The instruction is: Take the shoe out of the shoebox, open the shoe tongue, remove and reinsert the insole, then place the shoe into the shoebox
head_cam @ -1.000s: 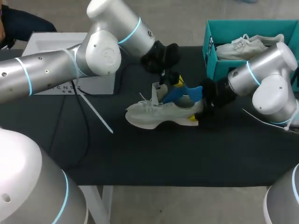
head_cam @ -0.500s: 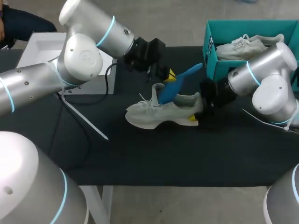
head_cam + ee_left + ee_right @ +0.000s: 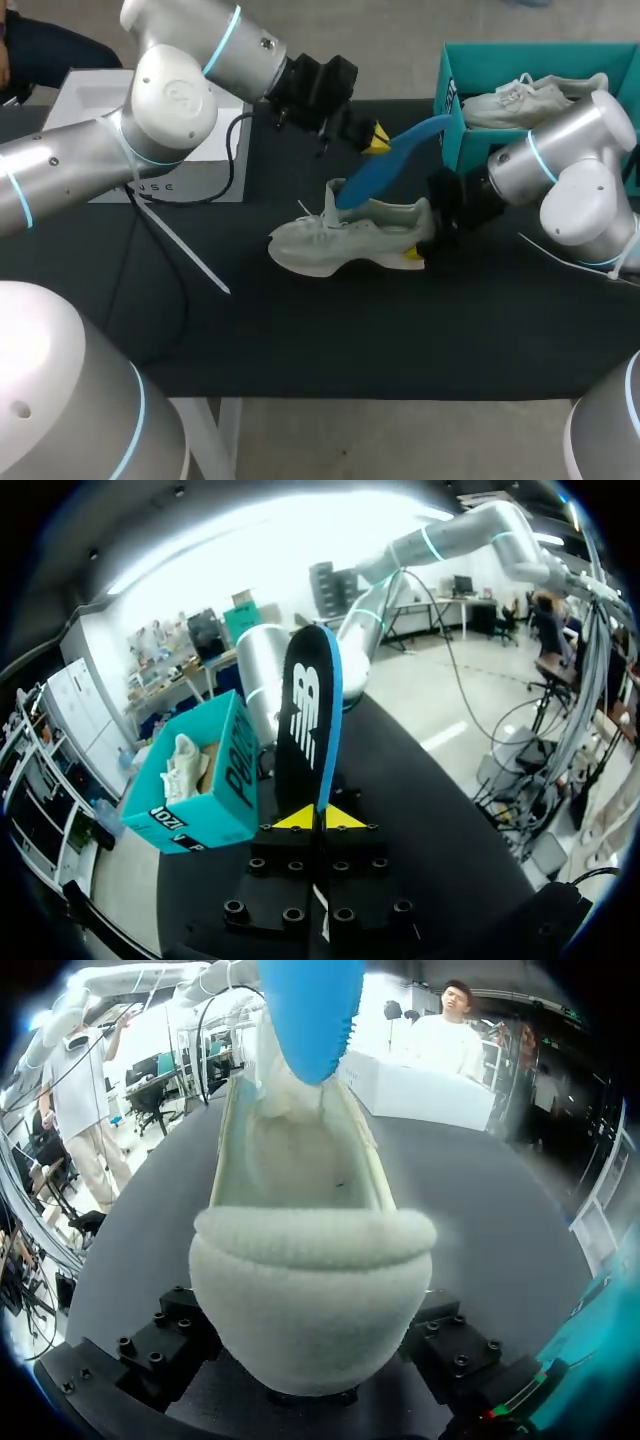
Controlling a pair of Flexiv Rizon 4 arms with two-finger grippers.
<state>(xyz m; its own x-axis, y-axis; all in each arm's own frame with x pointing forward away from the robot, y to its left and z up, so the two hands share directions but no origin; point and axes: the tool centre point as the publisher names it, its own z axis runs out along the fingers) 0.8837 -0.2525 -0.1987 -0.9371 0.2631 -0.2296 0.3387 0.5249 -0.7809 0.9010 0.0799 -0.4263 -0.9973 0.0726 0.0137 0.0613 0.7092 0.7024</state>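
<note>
A white shoe (image 3: 340, 242) stands on its sole in the middle of the black table, toe toward my left. My right gripper (image 3: 422, 243) is shut on its heel, which fills the gap between the fingers in the right wrist view (image 3: 312, 1300). My left gripper (image 3: 374, 138) is above and behind the shoe, shut on a blue insole (image 3: 392, 160). The insole slants up toward the shoebox, its lower end at the shoe's opening. In the left wrist view the insole (image 3: 306, 725) stands upright, pinched between the yellow tips of the left gripper (image 3: 319, 818). The blue insole (image 3: 305, 1005) also shows above the shoe's opening.
A teal shoebox (image 3: 452, 120) stands at the back right with a second white shoe (image 3: 530, 100) in it. A white box (image 3: 150, 130) sits at the back left. A thin white strip (image 3: 195, 252) hangs from my left arm left of the shoe.
My left gripper rose and drew back, pulling the insole up out of the shoe until its free end swung toward the shoebox. The right gripper and the shoe stayed put.
</note>
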